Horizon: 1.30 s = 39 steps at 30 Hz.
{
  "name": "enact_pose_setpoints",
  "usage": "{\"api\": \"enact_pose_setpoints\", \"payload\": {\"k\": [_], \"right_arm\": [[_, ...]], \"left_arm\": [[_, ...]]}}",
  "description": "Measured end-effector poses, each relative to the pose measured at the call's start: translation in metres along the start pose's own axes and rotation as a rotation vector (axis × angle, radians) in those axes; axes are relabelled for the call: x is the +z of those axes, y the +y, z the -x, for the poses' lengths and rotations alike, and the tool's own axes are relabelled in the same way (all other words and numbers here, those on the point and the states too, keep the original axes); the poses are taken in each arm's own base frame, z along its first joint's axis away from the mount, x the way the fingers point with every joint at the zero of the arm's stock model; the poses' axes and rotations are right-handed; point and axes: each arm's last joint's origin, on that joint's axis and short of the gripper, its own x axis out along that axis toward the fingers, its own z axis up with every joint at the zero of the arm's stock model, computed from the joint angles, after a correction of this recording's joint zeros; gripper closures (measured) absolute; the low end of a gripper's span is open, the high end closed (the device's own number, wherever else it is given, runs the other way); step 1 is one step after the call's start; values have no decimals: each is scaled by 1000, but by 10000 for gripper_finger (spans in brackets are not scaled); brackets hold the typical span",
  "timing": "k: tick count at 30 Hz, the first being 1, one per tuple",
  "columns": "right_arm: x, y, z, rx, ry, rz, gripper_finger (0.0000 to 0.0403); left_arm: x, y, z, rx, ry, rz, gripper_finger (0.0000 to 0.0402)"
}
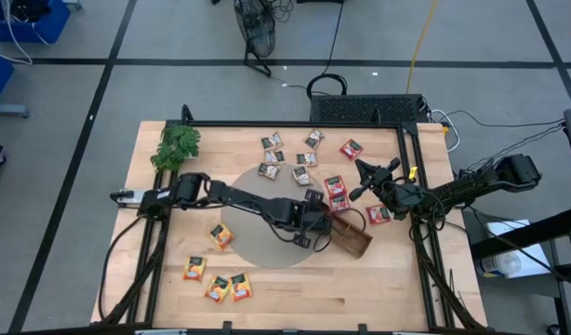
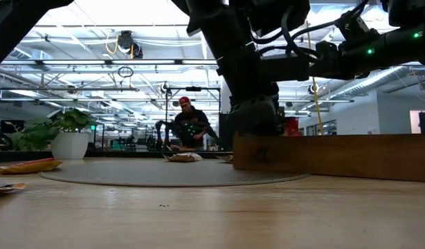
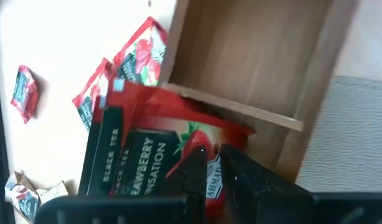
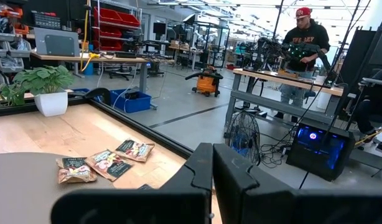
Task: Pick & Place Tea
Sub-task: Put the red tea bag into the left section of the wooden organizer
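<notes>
My left gripper [image 1: 315, 226] reaches over the grey round mat [image 1: 258, 219] to the far-left end of the brown wooden tray [image 1: 352, 238] and is shut on a red tea sachet [image 3: 178, 124]. Two more red sachets [image 3: 125, 68] lie beside the tray. My right gripper [image 1: 365, 177], shut and empty, hovers above the red sachets [image 1: 337, 192] right of centre. Grey-white sachets [image 1: 284, 156] lie flat at the far middle. Orange-yellow sachets [image 1: 219, 287] lie near the near-left edge. My left gripper pinches the red sachet between its two fingers [image 3: 194, 171] at the edge [image 3: 206, 140] beside its dark printed patch. The sachet stands tilted over the tray's end wall [image 3: 241, 112]. Whether it rests on the wall I cannot tell.
A green leafy plant [image 1: 177, 146] stands at the far-left corner. One red sachet [image 1: 378, 215] lies right of the tray, another [image 1: 351, 149] at the far right. A black frame [image 1: 411, 186] edges the table. A person [image 4: 306, 43] works at a bench beyond the table.
</notes>
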Motion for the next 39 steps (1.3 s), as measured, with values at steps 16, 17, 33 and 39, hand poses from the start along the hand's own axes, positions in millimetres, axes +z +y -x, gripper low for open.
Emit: {"api": "enact_pose_setpoints", "payload": {"k": [16,17,33,39], "right_arm": [[0,0,0,0,0,0,403],[0,0,0,0,0,0,403],[-6,1,0,4,32,-15,403],[-6,1,0,4,32,83,403]], "left_arm": [[6,-18,9,-20,-17,27,384],[7,-19,12,-21,-22,26,387],[25,9,96,-1,-202,101,359],[20,47,146,-97,-336,177,349]]}}
